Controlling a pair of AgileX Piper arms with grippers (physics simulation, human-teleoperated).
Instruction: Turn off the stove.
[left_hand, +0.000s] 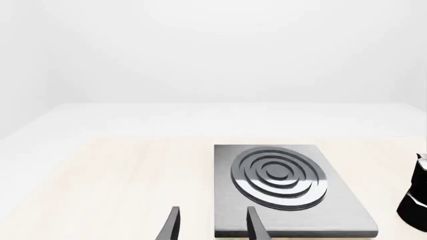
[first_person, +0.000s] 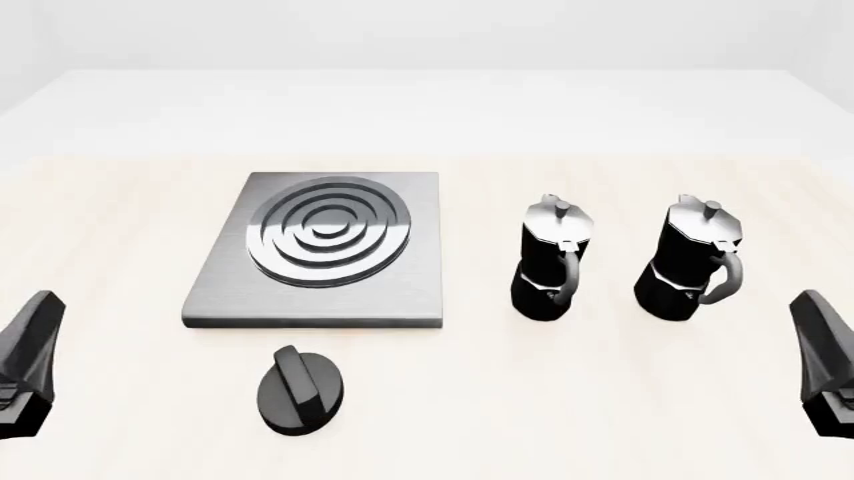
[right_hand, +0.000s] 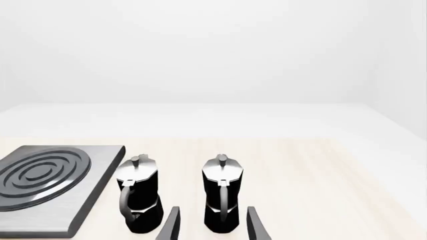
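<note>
Both tools hang with fingers apart: left tool (first_person: 27, 365), right tool (first_person: 827, 362). Between them, nearer the left, lies the small round black ridged knob (first_person: 300, 390); beyond it the flat brushed-grey metal stove (first_person: 320, 262). Two black-and-silver moka pots (first_person: 550, 258) (first_person: 691, 258) stand ahead of the right tool on the pale wooden desk (first_person: 120, 210).

Both grippers, the left gripper (first_person: 30, 365) and the right gripper (first_person: 825, 362), are glossy black, with thin, tapered, blade-shaped fingers (left_hand: 173, 222).

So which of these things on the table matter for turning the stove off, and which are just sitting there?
Needed for the job:
- stove, grey plate with ringed burner
- knob, black, in front of it

Just lying about:
- left moka pot
- right moka pot
</note>
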